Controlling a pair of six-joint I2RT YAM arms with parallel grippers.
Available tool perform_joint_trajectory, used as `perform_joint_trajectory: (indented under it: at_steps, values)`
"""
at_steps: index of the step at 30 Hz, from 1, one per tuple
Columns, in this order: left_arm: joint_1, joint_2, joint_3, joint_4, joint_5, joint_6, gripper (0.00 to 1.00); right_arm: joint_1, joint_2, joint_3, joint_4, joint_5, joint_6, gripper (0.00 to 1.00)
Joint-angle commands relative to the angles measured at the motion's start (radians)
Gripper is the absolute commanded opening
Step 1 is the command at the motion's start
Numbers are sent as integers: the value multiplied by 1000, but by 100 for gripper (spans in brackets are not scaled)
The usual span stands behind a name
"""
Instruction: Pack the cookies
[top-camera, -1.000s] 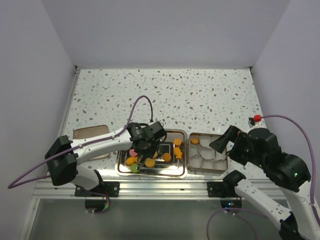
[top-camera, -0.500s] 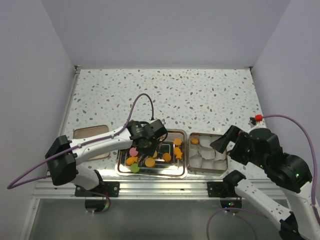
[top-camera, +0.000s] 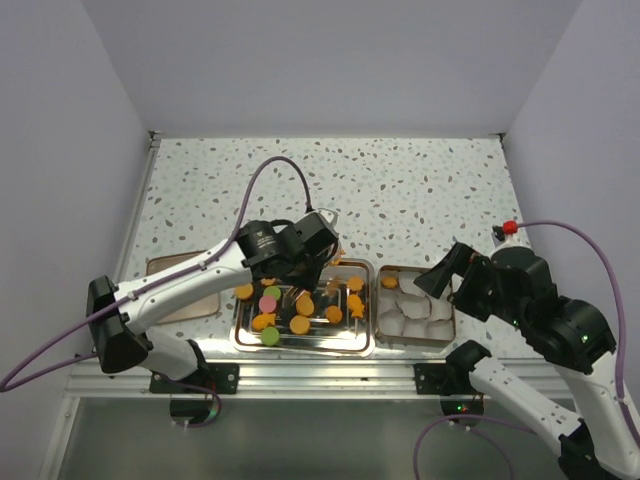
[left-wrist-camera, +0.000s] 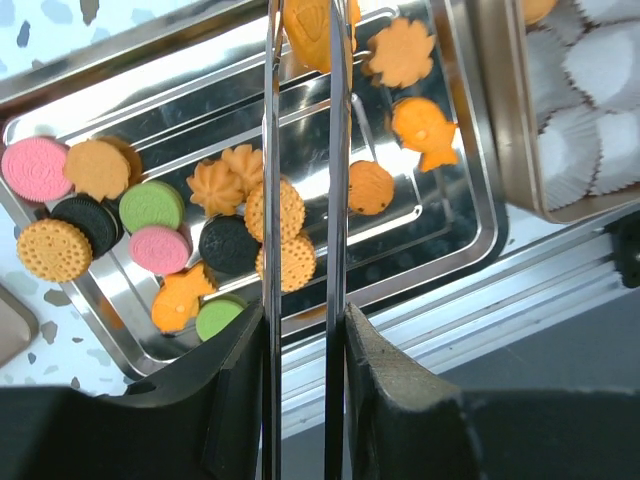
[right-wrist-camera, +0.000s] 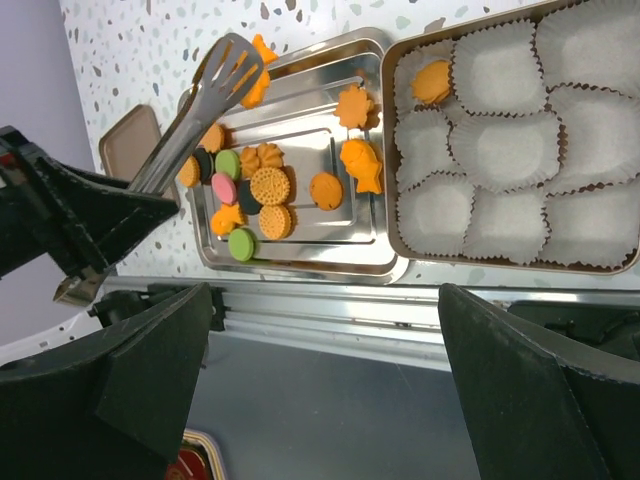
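Several cookies (top-camera: 300, 308), orange, pink, green and dark, lie in a steel tray (top-camera: 305, 349). They also show in the left wrist view (left-wrist-camera: 275, 210) and the right wrist view (right-wrist-camera: 268, 187). My left gripper (top-camera: 303, 258) is shut on metal tongs (left-wrist-camera: 305, 200), raised over the tray's back edge. The tongs' tips (right-wrist-camera: 232, 62) pinch an orange cookie (left-wrist-camera: 315, 35). One orange cookie (right-wrist-camera: 433, 82) sits in a white paper cup at the back left of the brown box (top-camera: 381, 310). My right gripper (top-camera: 450, 272) is open and empty, above the table beside the box.
The box holds several empty white paper cups (right-wrist-camera: 500, 140). A brown lid (top-camera: 180, 270) lies left of the tray. An aluminium rail (top-camera: 320, 375) runs along the near edge. White walls enclose the speckled table.
My left gripper has lifted the tongs out of the tray's front left and swung them up toward the back right with an orange cookie in them. The right arm has barely moved.
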Motion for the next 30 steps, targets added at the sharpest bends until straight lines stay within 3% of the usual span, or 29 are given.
perform_joint_trajectory:
  at_steps: [1, 16, 30]
  values:
    - [-18, -47, 75, 1, 0, 36, 36, 2, 21, 12, 50, -1, -11, 99]
    - [-227, 45, 161, 153, 97, 104, 35, 2, 16, 59, 12, 48, 1, 99]
    - [-265, 189, 118, 156, 28, 19, 34, 2, 10, 49, 0, 47, -8, 99]
